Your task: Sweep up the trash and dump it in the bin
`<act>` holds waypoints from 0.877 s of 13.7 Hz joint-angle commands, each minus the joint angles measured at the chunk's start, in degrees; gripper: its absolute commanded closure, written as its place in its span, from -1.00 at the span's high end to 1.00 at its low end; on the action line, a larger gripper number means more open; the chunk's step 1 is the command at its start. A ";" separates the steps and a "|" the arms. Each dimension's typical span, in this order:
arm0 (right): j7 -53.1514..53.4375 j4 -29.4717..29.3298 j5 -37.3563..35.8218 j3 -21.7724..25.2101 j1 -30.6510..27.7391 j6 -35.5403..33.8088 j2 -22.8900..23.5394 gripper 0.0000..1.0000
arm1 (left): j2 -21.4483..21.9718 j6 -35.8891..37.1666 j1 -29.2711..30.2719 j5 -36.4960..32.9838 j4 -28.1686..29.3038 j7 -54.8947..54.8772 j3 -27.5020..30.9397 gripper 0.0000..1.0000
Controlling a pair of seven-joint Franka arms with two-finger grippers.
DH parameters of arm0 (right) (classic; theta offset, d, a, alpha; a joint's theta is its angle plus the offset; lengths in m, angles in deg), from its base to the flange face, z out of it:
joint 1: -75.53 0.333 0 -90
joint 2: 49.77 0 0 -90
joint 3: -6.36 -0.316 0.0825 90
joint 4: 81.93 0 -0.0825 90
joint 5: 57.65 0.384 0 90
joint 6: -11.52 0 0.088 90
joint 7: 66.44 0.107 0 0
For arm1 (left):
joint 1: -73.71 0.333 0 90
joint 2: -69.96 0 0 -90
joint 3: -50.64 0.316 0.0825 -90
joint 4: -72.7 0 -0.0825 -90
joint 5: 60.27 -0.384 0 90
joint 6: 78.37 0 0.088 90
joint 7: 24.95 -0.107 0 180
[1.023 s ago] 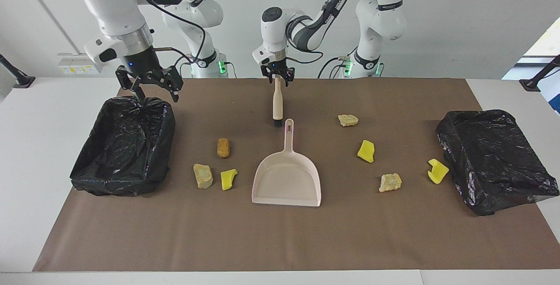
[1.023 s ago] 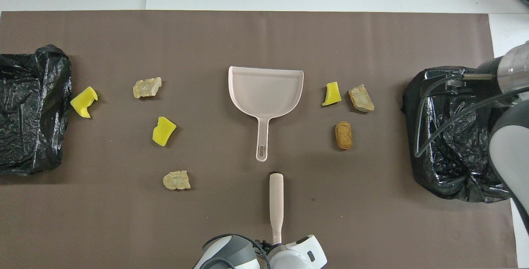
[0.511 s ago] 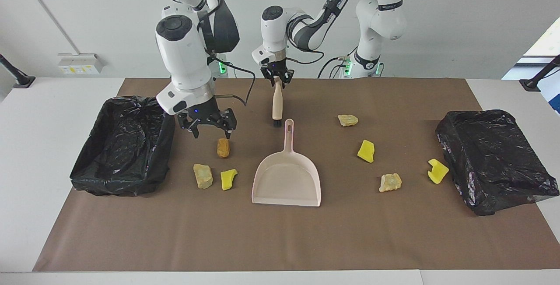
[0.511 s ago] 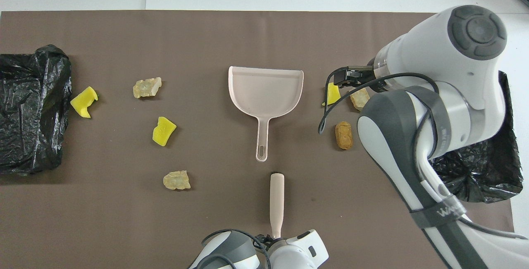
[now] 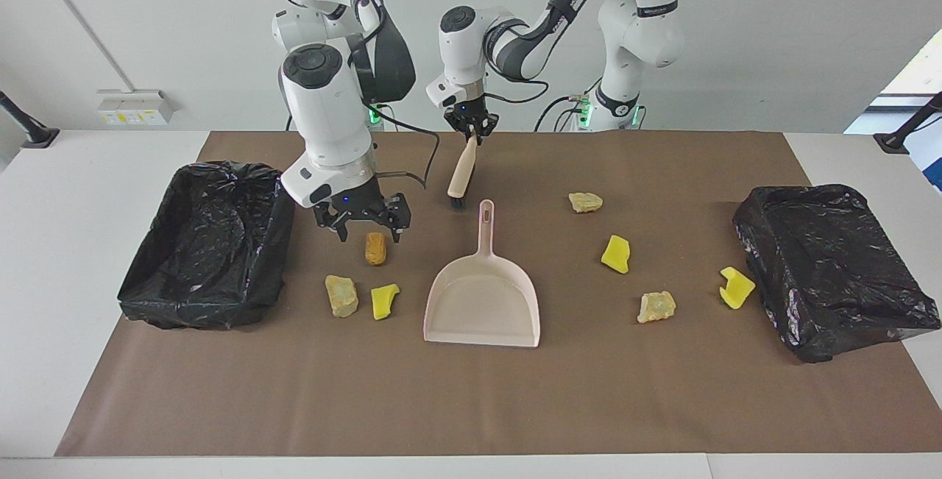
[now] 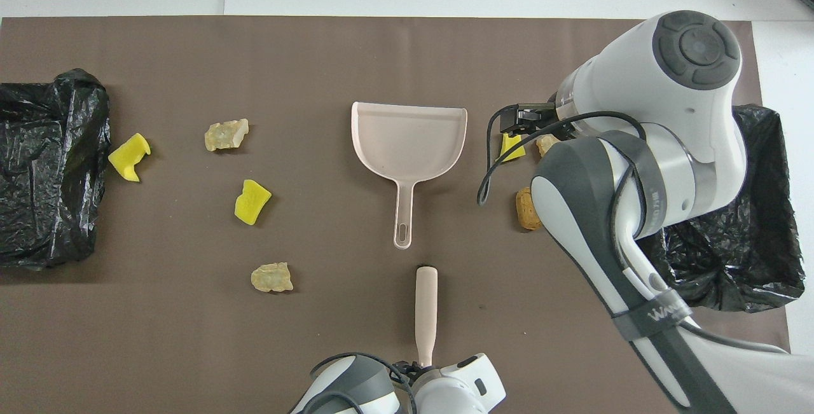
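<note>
My right gripper is open and hovers high over a yellow wedge and a tan chunk. An orange-brown oval lies a little nearer to the robots. My left gripper is shut on the handle of a beige brush, tilted, with its bristles on the mat nearer to the robots than the dustpan. Several more pieces lie toward the left arm's end: tan chunks and yellow wedges. In the overhead view my right arm partly covers the oval.
A black-bag-lined bin stands at the right arm's end of the brown mat, beside my right gripper. A second black-bagged bin stands at the left arm's end. The dustpan is empty, its handle pointing toward the robots.
My right gripper has come down from over the bin at its end to over the yellow wedge and tan chunk, edging toward the dustpan. My left gripper has tilted the brush.
</note>
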 commanded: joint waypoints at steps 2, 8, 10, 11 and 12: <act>0.89 -0.58 1.54 0.09 -0.01 1.03 0.31 1.00 | 7.68 13.14 4.57 -1.09 1.75 -1.87 -0.19 -1.00; 4.32 0.12 1.89 0.00 1.40 0.15 -0.21 1.00 | 20.86 13.53 14.67 -1.35 18.08 -20.40 -0.19 -1.00; 4.58 1.18 3.46 -0.44 1.57 -0.11 -0.48 1.00 | 20.88 12.73 19.23 -1.35 19.25 -26.90 -0.19 -1.00; 5.89 1.79 4.43 -0.96 2.62 -0.11 -0.39 1.00 | 20.35 11.68 21.87 -1.35 19.16 -29.97 -0.19 -1.00; 7.99 2.06 4.53 -0.97 4.89 0.06 0.04 1.00 | 19.57 9.84 25.20 -1.35 19.25 -33.40 -0.19 -1.00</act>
